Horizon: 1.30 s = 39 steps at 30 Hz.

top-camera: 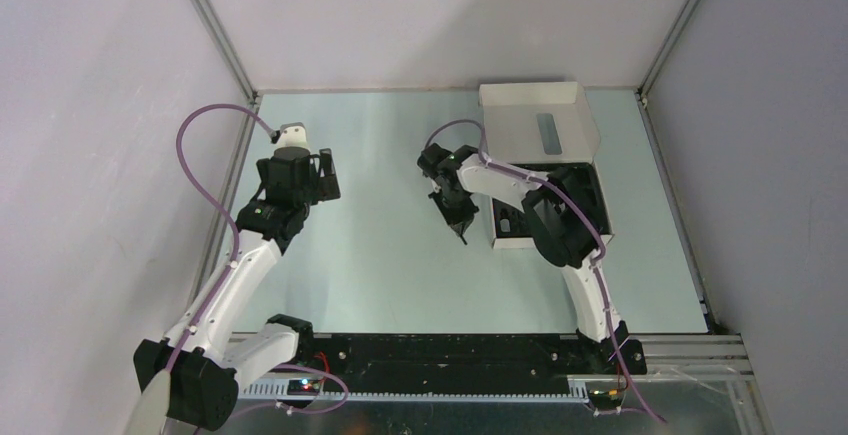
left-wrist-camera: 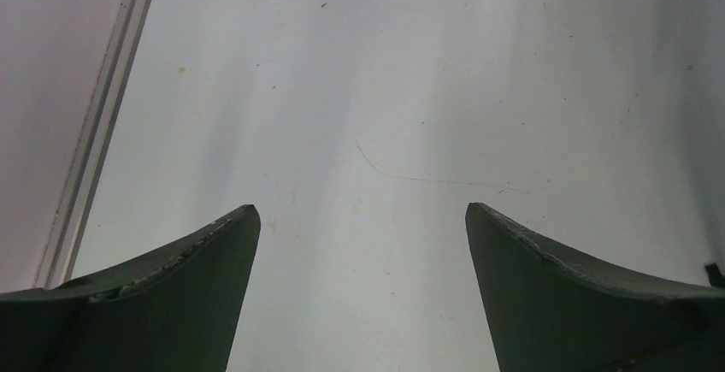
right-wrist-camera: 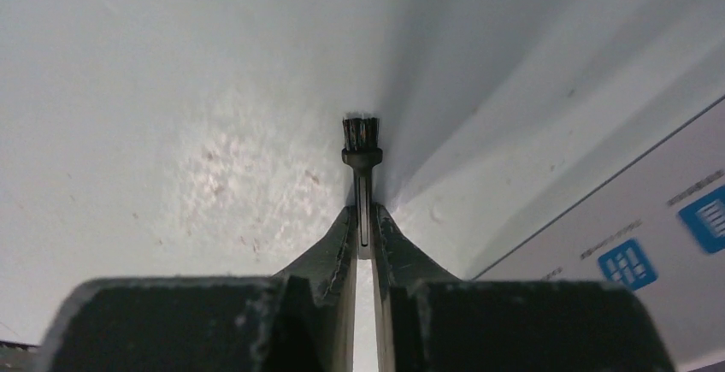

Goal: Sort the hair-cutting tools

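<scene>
My right gripper (right-wrist-camera: 363, 218) is shut on the thin black stick-brush (right-wrist-camera: 362, 151); its bristle head sticks out past the fingertips, just above the table. In the top view this gripper (top-camera: 455, 217) hangs left of the white cardboard box (top-camera: 545, 180), and the brush shows as a thin dark sliver (top-camera: 461, 236) at the fingertips. The box lies open; dark tools (top-camera: 580, 195) lie inside it, partly hidden by my right arm. My left gripper (left-wrist-camera: 361, 218) is open and empty over bare table, and stands at the left (top-camera: 327, 172) in the top view.
The box's raised lid (top-camera: 532, 117) stands at the back right. A printed side of the box (right-wrist-camera: 650, 227) lies close to the right of my right gripper. A metal frame rail (left-wrist-camera: 103, 115) runs along the table's left edge.
</scene>
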{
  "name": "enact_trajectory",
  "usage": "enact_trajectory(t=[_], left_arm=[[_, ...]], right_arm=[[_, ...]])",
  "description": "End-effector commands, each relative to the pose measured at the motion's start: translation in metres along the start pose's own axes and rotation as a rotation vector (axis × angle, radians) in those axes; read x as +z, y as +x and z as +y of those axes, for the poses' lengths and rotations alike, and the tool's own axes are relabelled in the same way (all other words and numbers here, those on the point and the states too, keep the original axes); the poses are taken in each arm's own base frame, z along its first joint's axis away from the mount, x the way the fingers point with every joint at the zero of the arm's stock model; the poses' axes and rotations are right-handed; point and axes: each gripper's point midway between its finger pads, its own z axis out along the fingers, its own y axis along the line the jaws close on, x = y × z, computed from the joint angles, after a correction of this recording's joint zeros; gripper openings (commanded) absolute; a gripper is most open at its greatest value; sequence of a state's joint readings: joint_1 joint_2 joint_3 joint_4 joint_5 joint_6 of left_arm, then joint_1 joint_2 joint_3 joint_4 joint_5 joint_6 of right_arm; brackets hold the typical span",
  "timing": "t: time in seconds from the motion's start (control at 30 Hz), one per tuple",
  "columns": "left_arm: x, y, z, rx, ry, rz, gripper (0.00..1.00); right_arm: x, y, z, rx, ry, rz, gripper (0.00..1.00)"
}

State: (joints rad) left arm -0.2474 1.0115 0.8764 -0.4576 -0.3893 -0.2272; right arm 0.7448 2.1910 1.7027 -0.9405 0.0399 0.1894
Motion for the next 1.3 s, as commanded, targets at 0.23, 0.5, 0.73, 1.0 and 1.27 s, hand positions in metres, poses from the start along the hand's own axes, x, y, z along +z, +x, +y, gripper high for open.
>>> enact_trajectory(t=[0.23,0.5,0.73,1.0,1.27], left_arm=[[-0.005,-0.013,0.003,-0.015,-0.003,-0.045,0.97],[-0.004,-0.012,0.004,-0.013,-0.01,-0.043,0.97],[-0.004,-0.012,0.004,-0.011,-0.011,-0.041,0.98],[-0.003,-0.012,0.004,-0.012,-0.012,-0.041,0.97],[-0.003,-0.012,0.003,-0.012,-0.01,-0.04,0.97]], right_arm=[[0.008,0.126,0.013,-0.093,-0.032,0.285,0.0],[-0.015,0.122,0.02,-0.114,-0.046,0.207,0.0],[-0.034,0.107,0.016,-0.107,-0.032,0.12,0.0],[-0.045,0.098,0.017,-0.098,-0.045,0.067,0.0],[-0.069,0.084,0.015,-0.065,-0.065,-0.033,0.0]])
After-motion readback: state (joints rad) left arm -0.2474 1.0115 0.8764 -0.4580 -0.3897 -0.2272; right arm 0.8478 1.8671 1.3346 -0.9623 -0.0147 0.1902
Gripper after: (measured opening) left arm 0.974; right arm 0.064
